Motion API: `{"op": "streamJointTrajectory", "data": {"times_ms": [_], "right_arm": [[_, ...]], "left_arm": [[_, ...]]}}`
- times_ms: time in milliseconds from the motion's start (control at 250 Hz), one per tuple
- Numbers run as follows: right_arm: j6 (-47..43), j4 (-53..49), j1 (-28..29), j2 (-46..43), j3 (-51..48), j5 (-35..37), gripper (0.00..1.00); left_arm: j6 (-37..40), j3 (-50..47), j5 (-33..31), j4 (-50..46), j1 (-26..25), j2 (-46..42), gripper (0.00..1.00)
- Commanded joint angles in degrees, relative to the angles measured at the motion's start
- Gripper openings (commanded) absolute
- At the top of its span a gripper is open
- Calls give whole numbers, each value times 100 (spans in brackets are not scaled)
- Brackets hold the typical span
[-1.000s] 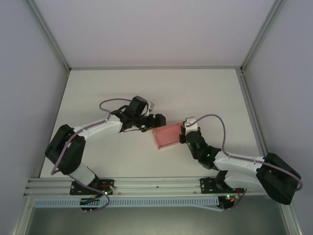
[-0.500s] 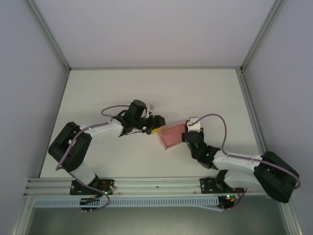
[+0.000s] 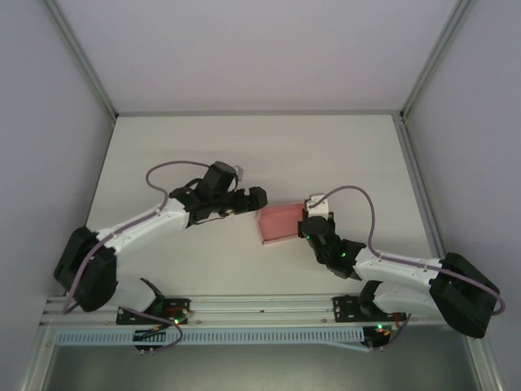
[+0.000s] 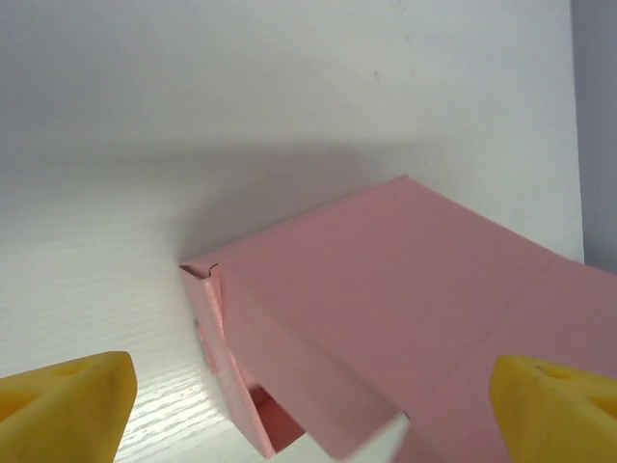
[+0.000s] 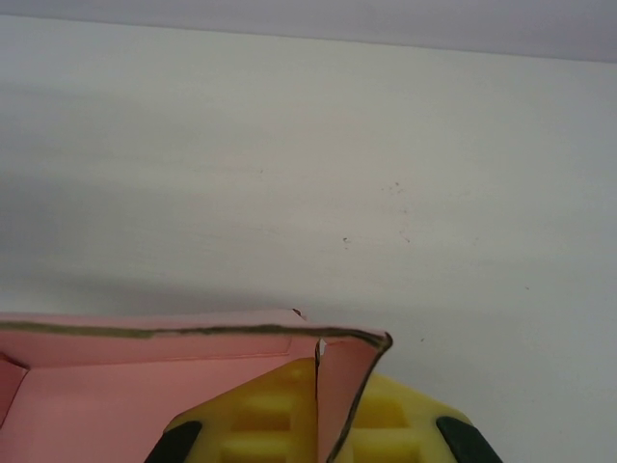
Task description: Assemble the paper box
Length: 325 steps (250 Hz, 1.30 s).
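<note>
One paper box (image 3: 279, 222); two arms (image 3: 151, 220) (image 3: 399, 269)

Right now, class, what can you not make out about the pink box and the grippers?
Top view: whether the paper box flaps are tucked; too small. The right gripper fingertips are hidden beneath its own wrist.
Left wrist view: the box's right side and near end, cut off by the frame edges.
Right wrist view: most of the box, cut off at the bottom edge.
</note>
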Motion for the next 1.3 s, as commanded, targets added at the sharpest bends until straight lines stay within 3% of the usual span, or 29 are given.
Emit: {"op": "streamJointTrajectory", "data": {"times_ms": [0, 152, 224, 327, 415, 499, 583, 707, 938, 1026, 1122, 1194, 1262, 1294], "right_arm": [[203, -1028, 76, 210, -8, -415, 0], [258, -1093, 75, 267, 53, -429, 0], [255, -1066, 73, 259, 51, -459, 0], [234, -1089, 78, 268, 79, -510, 0], [224, -1082, 76, 259, 80, -523, 0], [202, -1036, 76, 235, 63, -565, 0], [161, -1035, 74, 206, 56, -574, 0], [138, -1080, 75, 197, 63, -613, 0], [99, -768, 78, 336, 31, -960, 0], [130, -700, 86, 399, 36, -1055, 0], [132, -757, 91, 399, 45, -990, 0], [147, -918, 104, 341, 34, -903, 0], [219, -1031, 108, 215, -34, -815, 2], [228, -1031, 109, 136, -88, -811, 2]], "left_arm": [[490, -70, -733, -332, -273, -500, 93], [821, 250, -1061, -567, -1093, -288, 89], [876, 425, -1360, -819, -1246, 49, 86], [888, 785, -1698, -1149, -1309, 628, 77], [878, 979, -1921, -1128, -1369, 956, 60], [899, 1185, -2190, -1178, -1391, 1152, 57], [820, 1300, -2534, -1244, -1404, 1280, 45], [644, 1334, -2409, -1035, -1422, 1324, 16], [-35, 720, -1597, 235, -1278, 984, 0], [-244, 255, -1211, 1013, -1144, 789, 1], [-163, 351, -1364, 662, -1127, 850, 5], [-3, 451, -1613, 230, -1206, 861, 20], [108, 412, -1800, -32, -1295, 718, 51], [193, 351, -1807, -62, -1332, 605, 57]]}}
